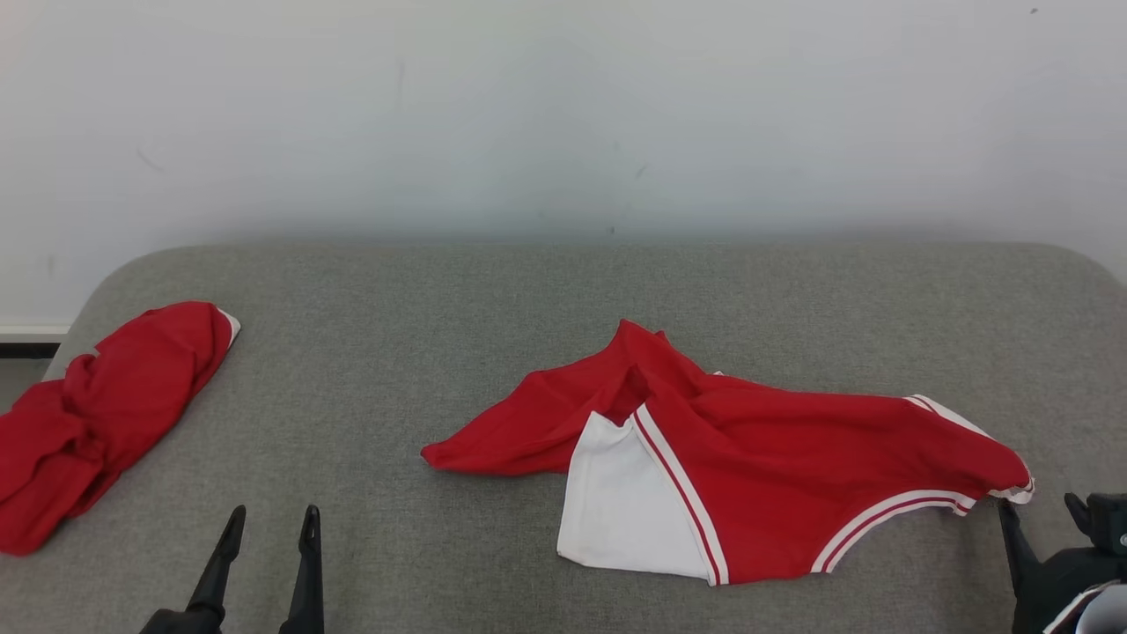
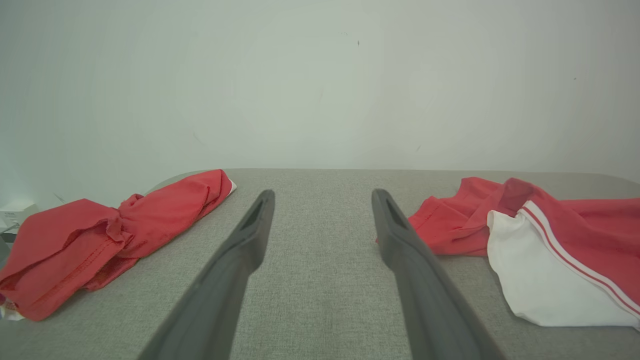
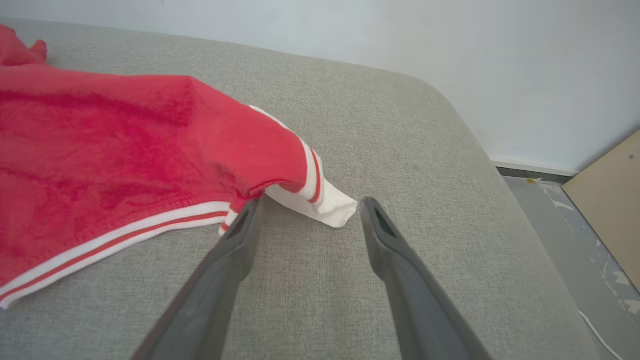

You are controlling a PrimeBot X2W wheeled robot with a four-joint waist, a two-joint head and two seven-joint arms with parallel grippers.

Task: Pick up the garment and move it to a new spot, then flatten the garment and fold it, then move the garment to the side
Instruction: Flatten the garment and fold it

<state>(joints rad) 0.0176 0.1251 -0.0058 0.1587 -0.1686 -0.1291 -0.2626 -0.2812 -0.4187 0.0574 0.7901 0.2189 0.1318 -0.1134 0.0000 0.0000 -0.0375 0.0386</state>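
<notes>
A: Arm poses?
B: Both low at the near edge, fingers pointing far. Left end effector [image 1: 273, 515] is spread wide over bare tabletop [image 1: 396, 352]. Right end effector [image 3: 311, 202] is spread wide, tips at the garment [image 1: 775, 458]'s right cuff, gripping nothing.
A: Counts?
B: Two red pieces: the garment centre-right, a bunched red cloth [image 1: 106, 414] at left.
</notes>
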